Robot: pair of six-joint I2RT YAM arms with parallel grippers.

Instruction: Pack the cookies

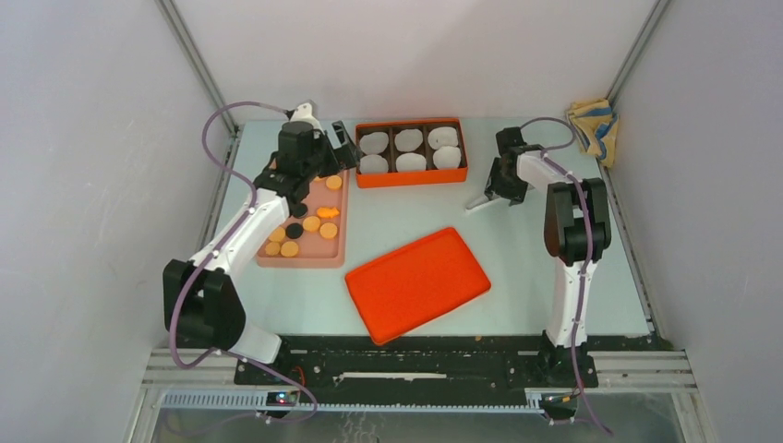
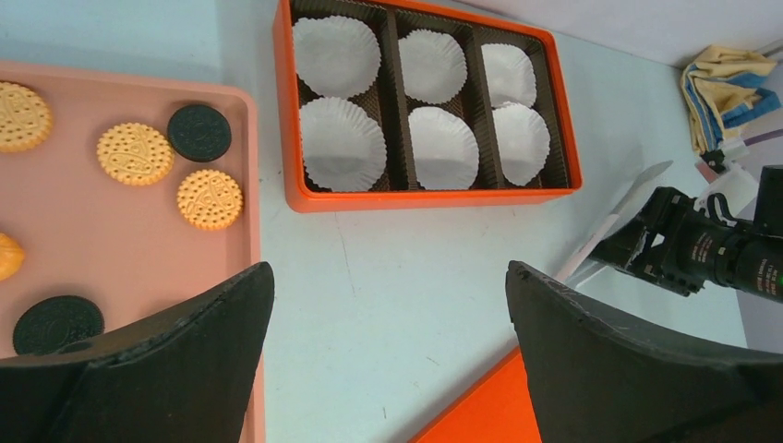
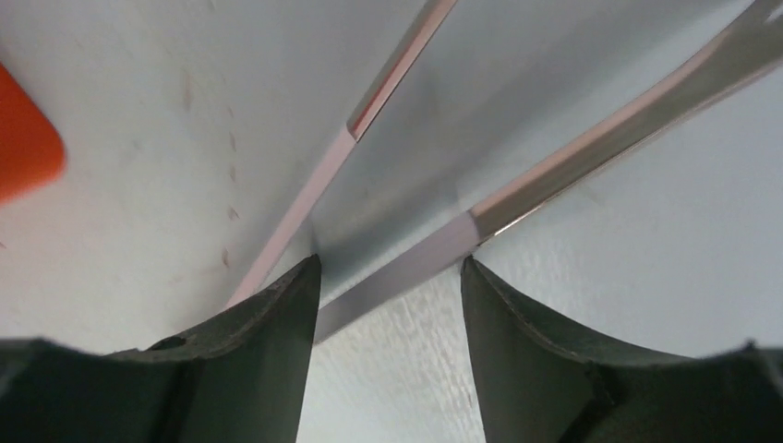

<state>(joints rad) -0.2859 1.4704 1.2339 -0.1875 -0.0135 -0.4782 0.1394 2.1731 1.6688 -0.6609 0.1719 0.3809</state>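
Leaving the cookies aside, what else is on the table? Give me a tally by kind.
White paper cups: 6
Orange box: 1
Flat orange lid: 1
Pink tray: 1
Metal tongs: 1
Yellow and blue cloth: 1
Total: 11

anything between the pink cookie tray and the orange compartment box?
Nothing. The left wrist view shows only a bare strip of table between the pink tray and the orange box; they sit apart.
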